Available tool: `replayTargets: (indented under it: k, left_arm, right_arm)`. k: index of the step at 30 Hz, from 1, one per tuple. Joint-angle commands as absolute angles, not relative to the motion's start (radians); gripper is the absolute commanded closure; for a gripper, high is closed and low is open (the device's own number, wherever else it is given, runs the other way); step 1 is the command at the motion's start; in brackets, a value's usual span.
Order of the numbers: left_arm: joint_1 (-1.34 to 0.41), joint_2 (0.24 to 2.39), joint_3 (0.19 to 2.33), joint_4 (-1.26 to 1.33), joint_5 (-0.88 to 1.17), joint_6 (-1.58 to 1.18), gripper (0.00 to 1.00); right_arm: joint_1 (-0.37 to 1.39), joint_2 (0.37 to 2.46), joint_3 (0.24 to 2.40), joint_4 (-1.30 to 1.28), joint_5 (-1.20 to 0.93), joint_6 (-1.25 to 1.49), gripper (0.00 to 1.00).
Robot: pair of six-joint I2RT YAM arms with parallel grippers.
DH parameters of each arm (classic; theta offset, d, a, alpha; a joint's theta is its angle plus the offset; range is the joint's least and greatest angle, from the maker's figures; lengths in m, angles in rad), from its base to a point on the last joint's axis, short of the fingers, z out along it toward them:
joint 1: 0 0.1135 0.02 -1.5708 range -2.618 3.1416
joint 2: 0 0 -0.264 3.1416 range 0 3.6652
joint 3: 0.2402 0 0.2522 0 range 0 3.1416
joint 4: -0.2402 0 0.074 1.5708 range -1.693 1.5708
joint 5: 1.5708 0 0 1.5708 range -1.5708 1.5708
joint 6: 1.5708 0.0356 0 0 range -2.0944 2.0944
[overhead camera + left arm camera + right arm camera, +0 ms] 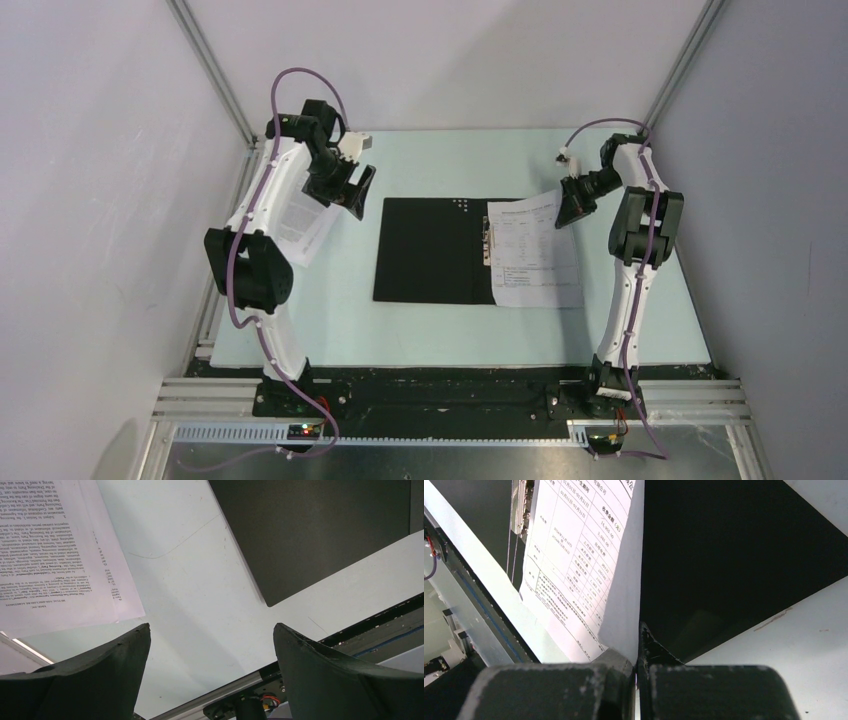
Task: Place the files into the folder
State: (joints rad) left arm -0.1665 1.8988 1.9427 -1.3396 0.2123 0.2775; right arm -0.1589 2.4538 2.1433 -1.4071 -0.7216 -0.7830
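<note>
Right hand pinching far corner of printed sheet, fingers closed tight on it; sheet lying over right half of open black folder, just beside clip. Left hand hovering wide open above table, between folder and other files lying at left.

Wide-spread tool above pale table, printed files left, black folder upper right.
</note>
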Motion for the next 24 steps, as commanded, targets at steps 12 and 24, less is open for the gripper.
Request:
replayTargets:
  k: [12, 24]
  left_arm:
    - [-0.161, 1.852, 1.925, -1.328, 0.226, 0.26, 0.04]
    - [-0.16, 1.862, 1.929, -1.328, 0.245, 0.26, 0.04]
  right_arm:
    - [-0.189, 2.499, 2.225, -1.371, -0.84, -0.576, 1.0]
    - [-0.158, 2.49, 2.223, -1.379, -0.827, -0.618, 1.0]
